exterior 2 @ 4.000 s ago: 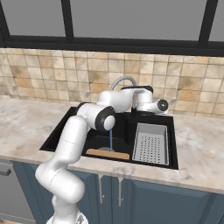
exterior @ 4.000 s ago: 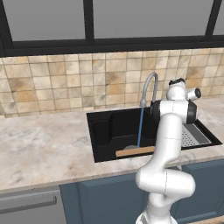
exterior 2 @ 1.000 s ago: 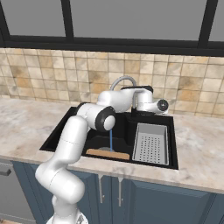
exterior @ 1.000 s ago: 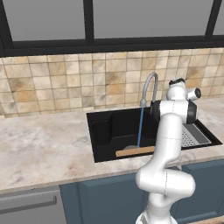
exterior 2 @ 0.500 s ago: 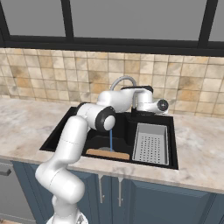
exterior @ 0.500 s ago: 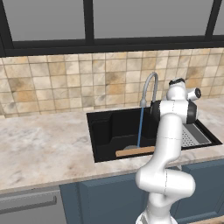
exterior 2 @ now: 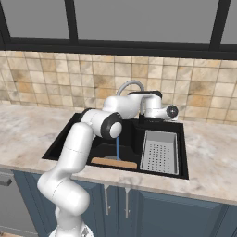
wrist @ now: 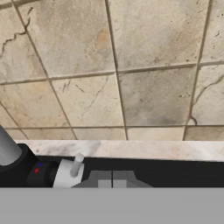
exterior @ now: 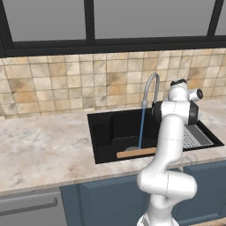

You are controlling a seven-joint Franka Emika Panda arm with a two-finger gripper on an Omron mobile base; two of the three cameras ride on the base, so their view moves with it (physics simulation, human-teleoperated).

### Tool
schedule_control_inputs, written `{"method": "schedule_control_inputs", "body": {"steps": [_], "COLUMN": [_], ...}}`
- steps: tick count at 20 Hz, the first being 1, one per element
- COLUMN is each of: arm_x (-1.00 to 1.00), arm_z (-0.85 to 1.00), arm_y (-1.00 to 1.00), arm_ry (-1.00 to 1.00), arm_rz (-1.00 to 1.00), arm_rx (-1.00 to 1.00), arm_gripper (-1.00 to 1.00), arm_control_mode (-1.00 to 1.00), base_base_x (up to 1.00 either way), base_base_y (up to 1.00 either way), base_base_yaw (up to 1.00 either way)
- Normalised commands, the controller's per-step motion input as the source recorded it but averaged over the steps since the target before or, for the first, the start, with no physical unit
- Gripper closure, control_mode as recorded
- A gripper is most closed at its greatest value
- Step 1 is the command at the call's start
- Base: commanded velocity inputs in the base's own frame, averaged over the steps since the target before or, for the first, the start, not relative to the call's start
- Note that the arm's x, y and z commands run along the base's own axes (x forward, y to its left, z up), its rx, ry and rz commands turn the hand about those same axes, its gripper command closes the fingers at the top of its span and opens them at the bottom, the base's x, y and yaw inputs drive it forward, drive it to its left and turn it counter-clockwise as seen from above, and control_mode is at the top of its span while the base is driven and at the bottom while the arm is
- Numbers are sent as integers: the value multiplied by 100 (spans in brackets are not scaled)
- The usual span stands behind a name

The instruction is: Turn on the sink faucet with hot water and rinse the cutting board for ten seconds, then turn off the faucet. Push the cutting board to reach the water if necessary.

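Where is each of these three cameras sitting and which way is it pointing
Left base view: behind the arm on its left, looking forward and down at the sink; the white arm rises at lower right.
Right base view: behind on the right, facing the same sink; the arm rises from lower left.
Hand view: on the hand, aimed at the tiled wall and counter edge beside the sink faucet base; the shut tool tips show at the bottom.
Both base views share the faucet, water and cutting board.

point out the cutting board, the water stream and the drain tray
cutting board [exterior: 134, 153]: left base view, middle of its top face.
water stream [exterior: 141, 128]: left base view, midway down the blue stream.
drain tray [exterior 2: 159, 152]: right base view, centre of its perforated floor.
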Motion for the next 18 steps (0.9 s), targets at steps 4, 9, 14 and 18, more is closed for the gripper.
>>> {"method": "schedule_control_inputs", "body": {"steps": [4, 9, 14, 18], "arm_x": [0, 0, 0, 0], "arm_z": [0, 0, 0, 0], "arm_y": [0, 0, 0, 0], "arm_ry": [0, 0, 0, 0], "arm_rz": [0, 0, 0, 0], "arm_rx": [0, 0, 0, 0], "arm_gripper": [100, 100, 100, 100], "arm_control_mode": [-100, -100, -100, -100], "base_base_x": [0, 0, 0, 0], "base_base_y": [0, 0, 0, 0], "base_base_yaw": [0, 0, 0, 0]}}
